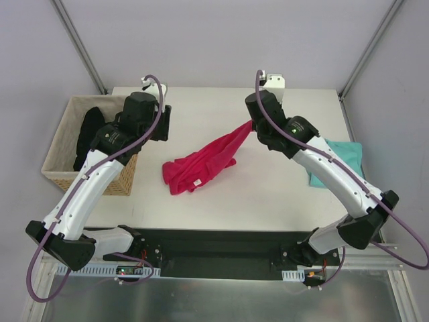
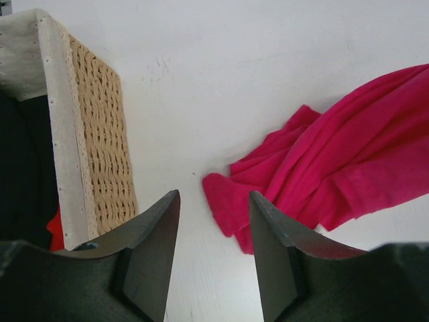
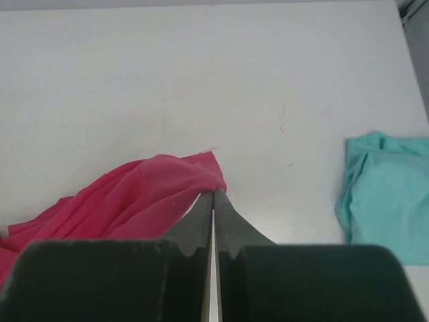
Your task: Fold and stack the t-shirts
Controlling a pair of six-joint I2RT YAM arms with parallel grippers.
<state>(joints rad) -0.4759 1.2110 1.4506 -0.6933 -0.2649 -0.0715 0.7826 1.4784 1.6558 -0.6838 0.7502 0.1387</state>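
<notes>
- Step in hand, as I judge it: opening out the pink t-shirt [image 1: 200, 166] so it can be laid flat for folding; it is crumpled, not yet spread
- The pink t-shirt lies near the middle of the table [image 1: 268, 198], its heap a little toward 9 o'clock; one end is drawn up off the heap toward 1 o'clock, taut like a rope
- The right gripper [image 3: 213, 193] has its fingers pressed together, pinching that raised end at a corner or edge of the cloth; which part of the shirt it is I cannot tell
- The left gripper [image 2: 214, 196] has its fingers partly spread with nothing between them; it hangs over bare table between the basket [image 1: 62, 144] at 9 o'clock and the pink heap; the nearest lobe of cloth lies just past its fingertips, toward 1 o'clock in its own view
- The teal t-shirt [image 1: 345, 151] sits at the 3 o'clock edge of the table, well apart from the pink one, partly hidden under the right arm; it looks compact, though I cannot tell how neatly it is folded
- The black garment [image 1: 87, 134] stays in the basket and is no part of this job
- Next move, in my judgement: the left gripper should take a second hold on the pink cloth, on a hem or shoulder and not a loose fold; then both arms can draw apart and lower the shirt flat; a grab through several layers would leave it bunched
</notes>
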